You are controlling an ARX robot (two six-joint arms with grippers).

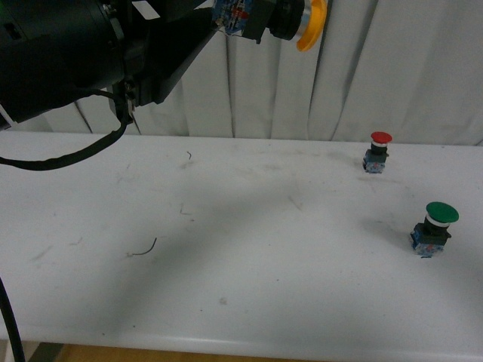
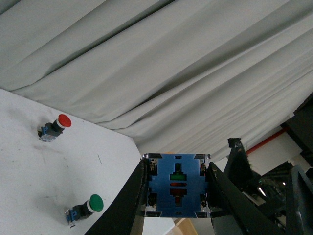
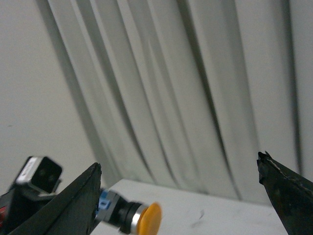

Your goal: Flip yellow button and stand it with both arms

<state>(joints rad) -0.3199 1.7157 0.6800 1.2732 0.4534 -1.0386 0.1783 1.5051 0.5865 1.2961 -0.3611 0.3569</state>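
Left arm point(image 1: 68, 53) holds yellow button point(image 1: 275, 19) aloft, sideways.

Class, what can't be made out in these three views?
Front: yellow button cut off by the top edge.
Left wrist: its cap is hidden behind its own base, gripped by the left end effector.
Right wrist: blurred; a finger of the right end effector partly covers the button's base.
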